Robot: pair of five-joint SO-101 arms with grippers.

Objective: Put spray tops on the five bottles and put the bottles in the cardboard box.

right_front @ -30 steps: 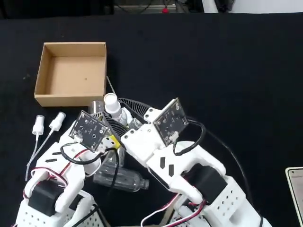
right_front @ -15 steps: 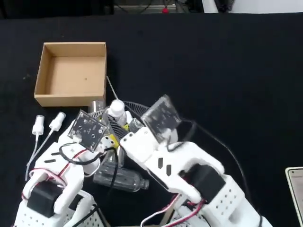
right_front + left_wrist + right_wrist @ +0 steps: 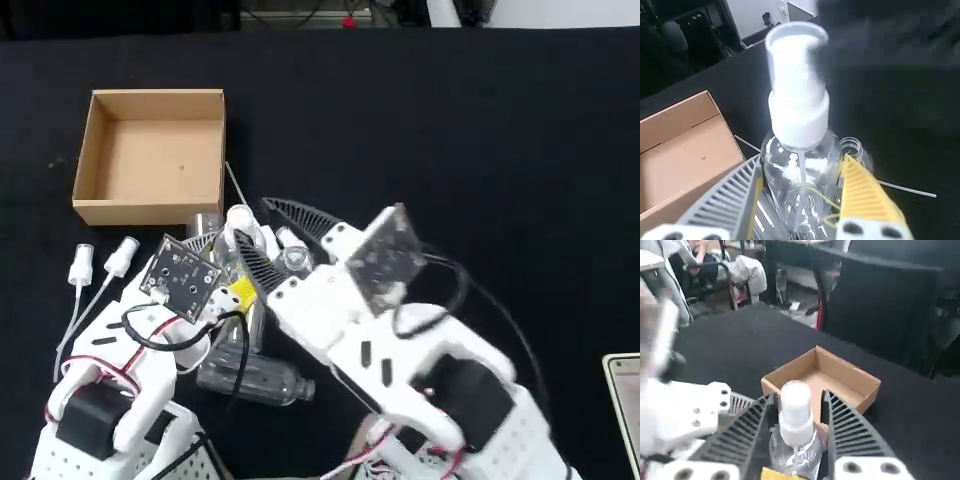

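Black table (image 3: 450,120): left jaws clamp the upright bottle (image 3: 790,167); right jaws spread around its spray top (image 3: 796,410).

We're seeing a clear, glossy plastic bottle (image 3: 790,172) wearing a smooth white plastic spray top (image 3: 797,107), a matt cardboard box (image 3: 150,160), and a table (image 3: 480,130) lying under matt black cloth.

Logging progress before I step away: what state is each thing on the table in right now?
cardboard box: open, empty.
gripped bottle: spray top fitted.
left tool: shut on the gripped bottle.
right tool: open, jaws flanking the spray top.
loose spray tops: lying on the table, unfitted.
lying bottle: on its side, no top.
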